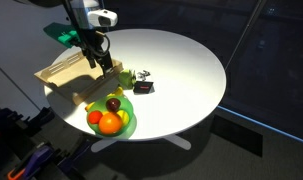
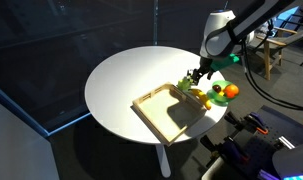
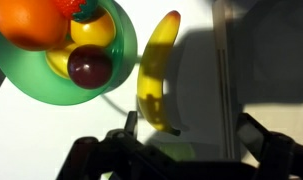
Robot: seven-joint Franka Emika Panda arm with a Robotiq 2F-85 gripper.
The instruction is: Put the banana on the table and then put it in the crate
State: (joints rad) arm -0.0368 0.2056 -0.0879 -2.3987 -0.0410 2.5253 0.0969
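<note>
Between green plate (image 3: pixel 123 50) and crate (image 2: pixel 169 115), banana (image 3: pixel 158 75) on table (image 3: pixel 31 120), clear in wrist view, jaws spread

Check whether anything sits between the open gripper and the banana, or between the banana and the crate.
Nothing visible does. The gripper hangs open right over the banana, which lies bare on the table between the green plate and the crate. Only the crate's own low wall separates the banana from the crate floor.
</note>
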